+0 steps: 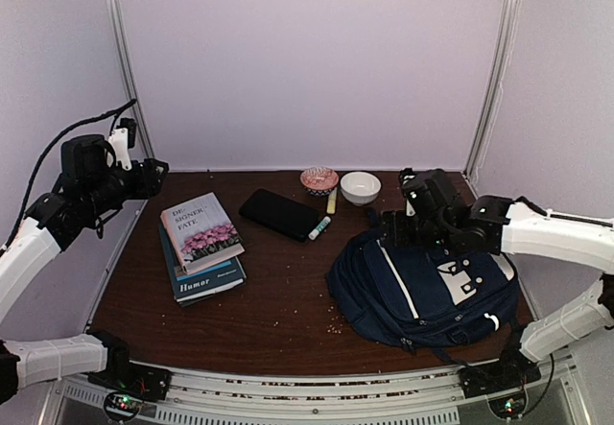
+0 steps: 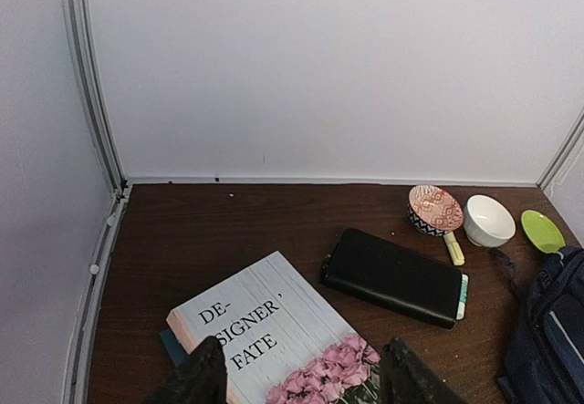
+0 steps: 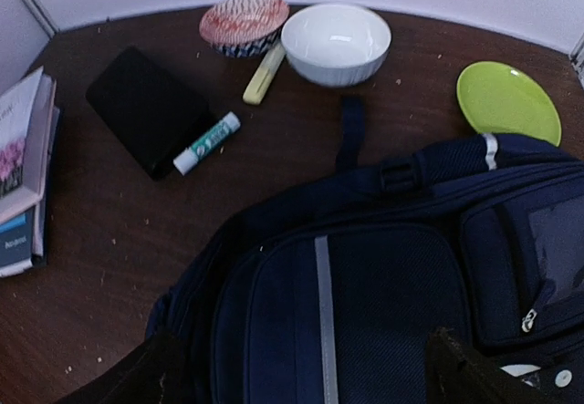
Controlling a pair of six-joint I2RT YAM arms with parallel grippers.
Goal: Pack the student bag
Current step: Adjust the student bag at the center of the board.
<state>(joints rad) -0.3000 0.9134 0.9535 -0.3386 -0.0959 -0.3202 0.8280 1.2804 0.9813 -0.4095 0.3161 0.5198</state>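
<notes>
At the near right of the table [image 1: 278, 310], lying flat: the student bag [image 1: 422, 295], front pocket and white patch facing up, carry loop stretched toward the far side. Cannot tell whether the main zip is done up.

Over the bag's far edge, close above the fabric: the right gripper [image 3: 301, 384], fingers spread wide, nothing between them. No telling from these views whether a fingertip brushes the cloth.

Raised above the far left of the table: the left gripper [image 2: 301, 381], fingers apart as well and empty, aimed down toward the books.

On the left, two stacked books: a pale book [image 1: 201, 231] with pink flowers on its cover, set askew on a teal book [image 1: 209, 281].

Toward the middle, right of the books, a black case [image 1: 280, 214], with a glue stick [image 1: 319, 227] lying against its right end.

Further back, a patterned bowl [image 1: 318, 179], tipped, a yellow marker [image 1: 332, 201] just beside it, and to the right a white bowl [image 1: 360, 187], upright. Right of that, just beyond the bag, a green plate [image 3: 507, 101].

Scattered over the dark wood, pale crumbs [image 1: 336, 327].
</notes>
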